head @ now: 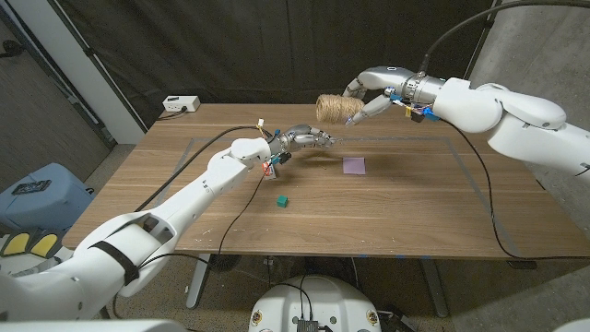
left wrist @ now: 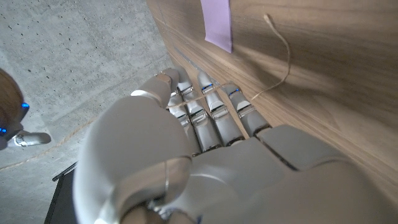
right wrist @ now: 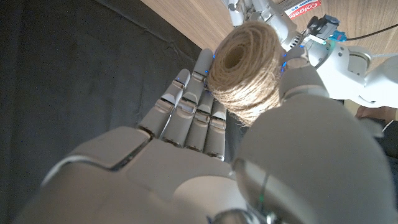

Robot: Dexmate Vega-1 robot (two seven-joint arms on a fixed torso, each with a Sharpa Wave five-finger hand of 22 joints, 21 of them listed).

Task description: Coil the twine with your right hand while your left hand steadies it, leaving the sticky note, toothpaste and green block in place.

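My right hand [head: 369, 92] holds a spool of tan twine [head: 336, 109] in the air over the table's far side; in the right wrist view the spool [right wrist: 245, 68] sits between thumb and fingers of that hand [right wrist: 186, 124]. My left hand [head: 309, 138] reaches out just below the spool. A thin strand [left wrist: 273, 81] runs across its fingers [left wrist: 211, 109] under the thumb, and the loose end lies on the wood. The purple sticky note [head: 354, 165] lies to the right of the left hand. A green block [head: 282, 200] sits nearer the front. The toothpaste [head: 270, 167] lies under my left wrist.
A white box [head: 181, 104] stands at the table's back left corner. A black cable [head: 241, 207] trails over the table [head: 415, 212] to the front edge. A blue object [head: 32, 189] stands on the floor at the left.
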